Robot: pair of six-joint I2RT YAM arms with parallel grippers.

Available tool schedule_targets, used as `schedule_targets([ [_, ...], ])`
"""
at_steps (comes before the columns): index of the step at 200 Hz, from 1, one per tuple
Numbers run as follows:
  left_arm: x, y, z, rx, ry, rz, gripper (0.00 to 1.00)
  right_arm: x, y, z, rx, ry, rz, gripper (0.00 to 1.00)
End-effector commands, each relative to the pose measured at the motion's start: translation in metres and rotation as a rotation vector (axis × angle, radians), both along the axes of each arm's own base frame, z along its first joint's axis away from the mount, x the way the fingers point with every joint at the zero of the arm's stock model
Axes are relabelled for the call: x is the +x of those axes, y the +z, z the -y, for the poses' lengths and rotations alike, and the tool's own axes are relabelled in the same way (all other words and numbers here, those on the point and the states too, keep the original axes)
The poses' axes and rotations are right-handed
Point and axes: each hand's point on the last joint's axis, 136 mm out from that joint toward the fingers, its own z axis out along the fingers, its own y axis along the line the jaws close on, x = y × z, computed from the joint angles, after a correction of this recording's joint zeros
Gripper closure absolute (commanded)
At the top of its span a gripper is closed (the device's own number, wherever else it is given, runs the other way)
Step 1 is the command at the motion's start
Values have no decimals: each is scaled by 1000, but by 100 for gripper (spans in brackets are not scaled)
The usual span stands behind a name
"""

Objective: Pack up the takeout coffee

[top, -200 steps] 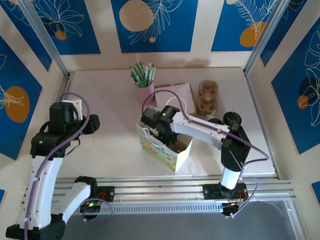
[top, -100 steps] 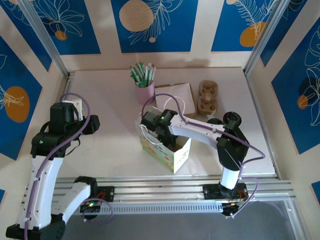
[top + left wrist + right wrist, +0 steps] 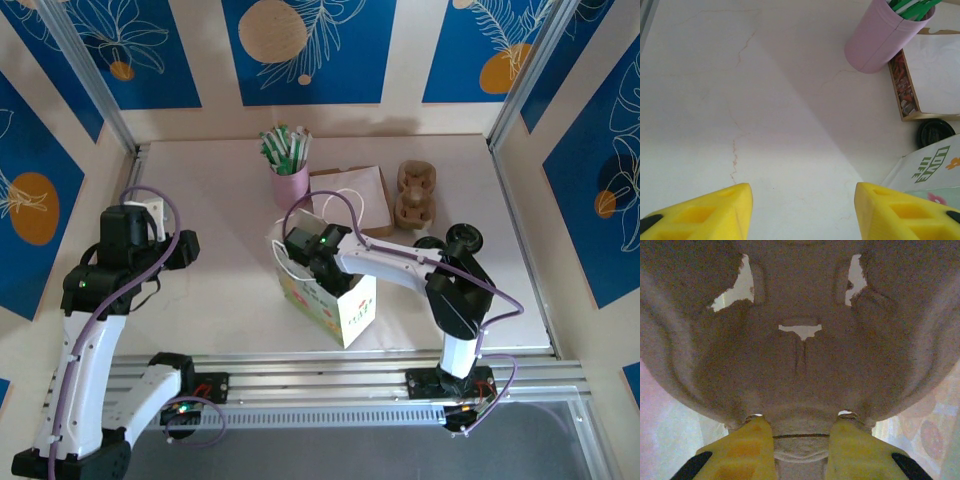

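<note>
While the right fingers pinch the centre rib of the pulp cup carrier, the carrier sits inside the paper bag, its broad span crosswise to the fingers and the bag walls close on both sides. Straight up or down appears to be the only free path. The black lid lies on the table just beside the bag; where the coffee cup stands cannot be told. The left fingers are spread over bare table, well apart from the bag.

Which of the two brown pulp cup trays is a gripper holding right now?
The pulp tray at the paper bag, pinched by the right gripper; the other tray rests free on the table.
</note>
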Motion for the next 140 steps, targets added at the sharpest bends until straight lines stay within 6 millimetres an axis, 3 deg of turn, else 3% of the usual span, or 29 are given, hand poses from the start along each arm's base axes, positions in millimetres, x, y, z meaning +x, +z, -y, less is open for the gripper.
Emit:
schedule_targets([
  [1,-7,-6,-3,25,-4,-18,44,-10,-12,7,-29,-31,-55,86],
  [140,-9,-7,-4,33,-4,-18,43,-13,-21,12,-62,-61,-34,83],
])
